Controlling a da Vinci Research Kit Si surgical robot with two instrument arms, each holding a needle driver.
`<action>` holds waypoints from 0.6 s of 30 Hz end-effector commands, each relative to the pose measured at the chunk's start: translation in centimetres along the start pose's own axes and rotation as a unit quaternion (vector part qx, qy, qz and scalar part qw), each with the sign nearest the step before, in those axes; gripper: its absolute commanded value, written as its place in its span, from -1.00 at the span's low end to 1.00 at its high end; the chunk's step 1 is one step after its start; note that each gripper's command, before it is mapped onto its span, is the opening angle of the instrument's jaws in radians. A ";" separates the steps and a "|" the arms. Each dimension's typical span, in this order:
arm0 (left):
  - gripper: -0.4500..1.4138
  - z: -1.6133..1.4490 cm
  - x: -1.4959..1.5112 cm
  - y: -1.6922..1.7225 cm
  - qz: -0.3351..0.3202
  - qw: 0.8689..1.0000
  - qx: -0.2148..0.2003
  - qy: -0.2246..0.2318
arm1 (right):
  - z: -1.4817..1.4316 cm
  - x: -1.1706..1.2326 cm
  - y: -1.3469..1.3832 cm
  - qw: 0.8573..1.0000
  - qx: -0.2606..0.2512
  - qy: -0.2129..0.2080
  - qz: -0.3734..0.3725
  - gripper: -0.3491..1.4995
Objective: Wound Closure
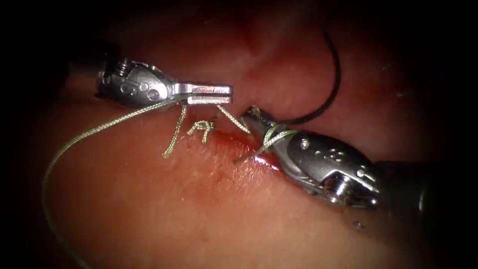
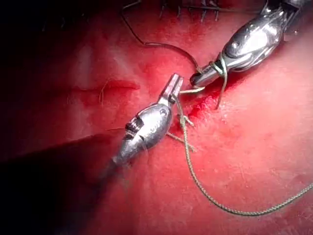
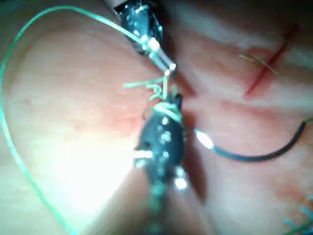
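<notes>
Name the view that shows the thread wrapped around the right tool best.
The left wrist view: the thread loops plainly around the right tool behind its tip. The endoscope view shows the same wraps closer but darker. The right wrist view shows them blurred.

curved dark needle [image 1: 332, 79] on tissue [image 1: 149, 199], green thread [image 1: 99, 127]

Tissue [image 1: 149, 209]: pinkish-red, glossy, with brighter red fluid [image 1: 264, 159] along the cut [image 1: 234, 144]. Thread [image 1: 89, 132]: pale olive-green, braided texture; cut ends [image 1: 199, 130] same colour. Needle [image 1: 332, 74]: dark, near black. Left tool [image 1: 211, 94] and right tool [image 1: 254, 117]: polished silver metal, pinkish reflection on the left jaws.
</notes>
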 end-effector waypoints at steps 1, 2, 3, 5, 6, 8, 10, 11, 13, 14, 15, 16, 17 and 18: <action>-1.00 0.07 -0.07 -0.01 0.003 1.000 -0.001 0.001 | 0.09 -0.02 -0.05 1.000 0.000 0.000 -0.004 -1.00; -1.00 0.14 -0.14 -0.12 -0.002 1.000 -0.001 -0.007 | 0.11 -0.03 -0.08 1.000 -0.004 -0.003 -0.010 -1.00; -1.00 0.18 -0.16 -0.16 -0.008 1.000 0.000 -0.009 | 0.11 -0.03 -0.09 1.000 -0.004 -0.006 -0.014 -1.00; -1.00 0.30 -0.27 -0.37 -0.011 1.000 0.002 -0.021 | 0.10 -0.03 -0.16 1.000 -0.006 -0.007 -0.020 -1.00; -1.00 0.30 -0.27 -0.37 -0.011 1.000 0.002 -0.021 | 0.10 -0.03 -0.16 1.000 -0.006 -0.007 -0.020 -1.00; -1.00 0.42 -0.39 -0.62 -0.020 0.999 0.007 -0.029 | 0.06 -0.02 -0.27 1.000 -0.006 -0.008 -0.026 -1.00; -1.00 0.49 -0.48 -0.78 -0.023 0.999 0.009 -0.036 | 0.04 -0.02 -0.34 0.999 -0.004 -0.011 -0.033 -1.00; -1.00 0.53 -0.55 -0.91 -0.026 0.999 0.010 -0.042 | 0.01 -0.03 -0.43 0.999 -0.002 -0.014 -0.034 -1.00; -1.00 0.56 -0.59 -0.99 -0.031 0.998 0.011 -0.045 | -0.01 -0.05 -0.47 0.999 0.001 -0.016 -0.035 -1.00; -1.00 0.59 -0.66 -1.10 -0.030 0.998 0.013 -0.049 | -0.04 -0.08 -0.56 0.999 0.004 -0.019 -0.038 -1.00; -1.00 0.59 -0.66 -1.10 -0.030 0.998 0.013 -0.049 | -0.04 -0.08 -0.56 0.999 0.004 -0.019 -0.038 -1.00; -1.00 0.60 -0.71 -1.16 -0.029 0.998 0.014 -0.054 | -0.06 -0.10 -0.60 0.999 0.006 -0.020 -0.038 -1.00; -1.00 0.63 -0.76 -1.23 -0.028 0.998 0.017 -0.060 | -0.10 -0.12 -0.68 0.999 0.008 -0.023 -0.040 -1.00; -1.00 0.64 -0.79 -1.27 -0.028 0.998 0.020 -0.062 | -0.12 -0.13 -0.71 0.999 0.008 -0.023 -0.041 -1.00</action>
